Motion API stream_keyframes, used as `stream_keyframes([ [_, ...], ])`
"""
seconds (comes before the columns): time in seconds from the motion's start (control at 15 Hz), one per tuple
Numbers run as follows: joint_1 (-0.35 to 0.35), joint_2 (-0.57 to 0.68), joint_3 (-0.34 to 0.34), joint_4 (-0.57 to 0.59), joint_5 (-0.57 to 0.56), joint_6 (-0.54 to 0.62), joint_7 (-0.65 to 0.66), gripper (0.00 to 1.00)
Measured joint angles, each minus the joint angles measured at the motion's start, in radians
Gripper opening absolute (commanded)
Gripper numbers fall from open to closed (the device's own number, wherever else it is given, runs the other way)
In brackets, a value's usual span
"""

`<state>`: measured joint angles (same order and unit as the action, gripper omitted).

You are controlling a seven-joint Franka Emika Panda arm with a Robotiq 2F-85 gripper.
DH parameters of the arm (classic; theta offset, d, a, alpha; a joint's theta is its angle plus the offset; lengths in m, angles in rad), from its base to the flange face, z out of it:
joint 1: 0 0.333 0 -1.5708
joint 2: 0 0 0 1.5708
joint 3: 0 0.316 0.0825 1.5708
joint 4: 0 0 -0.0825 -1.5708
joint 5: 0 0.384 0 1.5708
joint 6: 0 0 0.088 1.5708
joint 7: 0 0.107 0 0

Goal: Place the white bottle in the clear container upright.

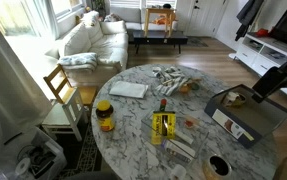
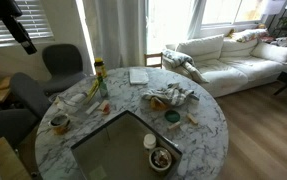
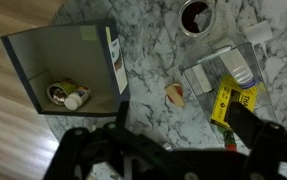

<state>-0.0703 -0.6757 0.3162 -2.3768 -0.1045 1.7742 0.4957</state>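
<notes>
The container (image 3: 28, 70) is an opaque grey bin on the marble table, at the left of the wrist view. It also shows in both exterior views (image 1: 253, 120) (image 2: 93, 150). A small whitish object that looks like the white bottle (image 3: 71, 99) lies in one corner of its floor, beside a round item; I cannot make out a blue end. My gripper (image 3: 181, 120) hangs high above the table to the right of the container. Its fingers are wide apart with nothing between them. It also shows in both exterior views (image 1: 268, 85) (image 2: 25, 40).
A yellow packet (image 3: 233, 103) (image 1: 163, 126) lies in a clear see-through container (image 3: 223, 72). A dark bowl (image 3: 195, 15) (image 2: 161, 158) stands near the table edge. An amber jar with a yellow lid (image 1: 104, 113), white paper (image 1: 128, 89), chairs and a sofa (image 1: 88, 40) are around.
</notes>
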Motion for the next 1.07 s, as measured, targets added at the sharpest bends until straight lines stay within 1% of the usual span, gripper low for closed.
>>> stream_keyframes([
  [0.8, 0.003, 0.005, -0.004, 0.000, 0.000, 0.010, -0.005, 1.00],
  [0.93, 0.020, 0.028, -0.027, -0.011, 0.007, 0.082, -0.048, 1.00],
  [1.07, 0.044, 0.073, -0.069, -0.030, 0.011, 0.206, -0.131, 1.00],
])
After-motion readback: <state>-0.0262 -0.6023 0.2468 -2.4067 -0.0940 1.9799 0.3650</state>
